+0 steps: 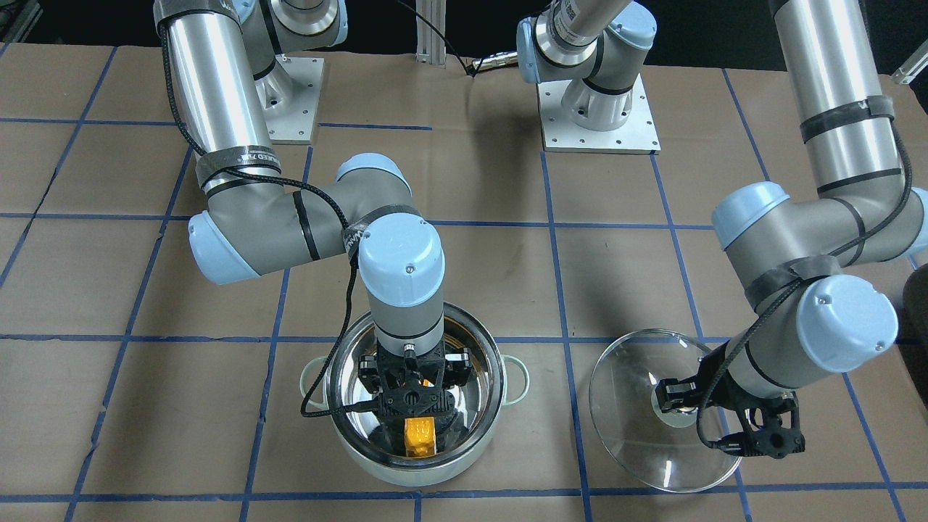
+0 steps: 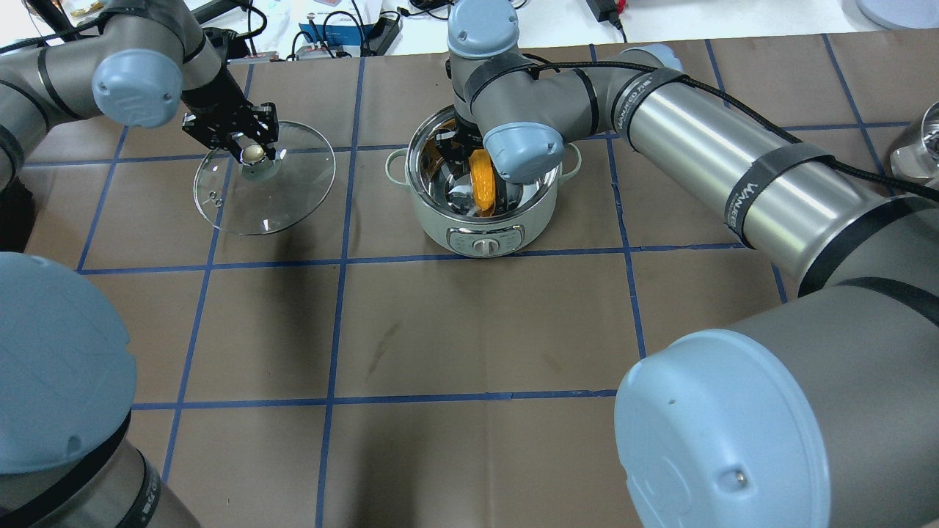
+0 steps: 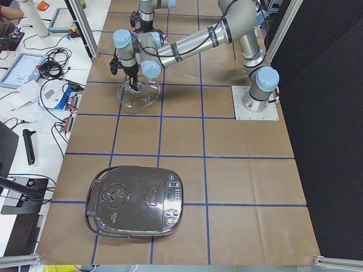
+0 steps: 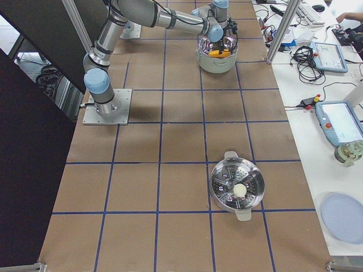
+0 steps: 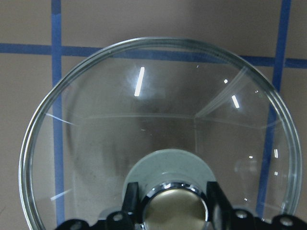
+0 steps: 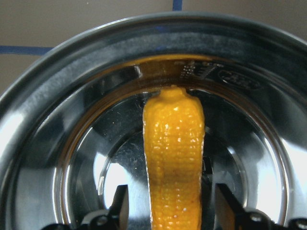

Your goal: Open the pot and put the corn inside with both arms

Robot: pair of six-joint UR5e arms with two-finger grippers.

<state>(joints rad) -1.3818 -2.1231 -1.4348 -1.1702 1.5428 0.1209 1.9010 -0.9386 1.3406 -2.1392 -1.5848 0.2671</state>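
The corn (image 6: 173, 158) lies inside the pot (image 2: 433, 220), tip against its wall; the right end effector (image 6: 170, 196) straddles it there, fingers (image 6: 121, 201) spread clear; left of the pot, the left end effector (image 2: 253, 150) clamps the knob (image 5: 175, 211) of the tilted glass lid (image 2: 286, 191).

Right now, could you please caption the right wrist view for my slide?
The corn sits inside the pot, between the right gripper's open fingers.
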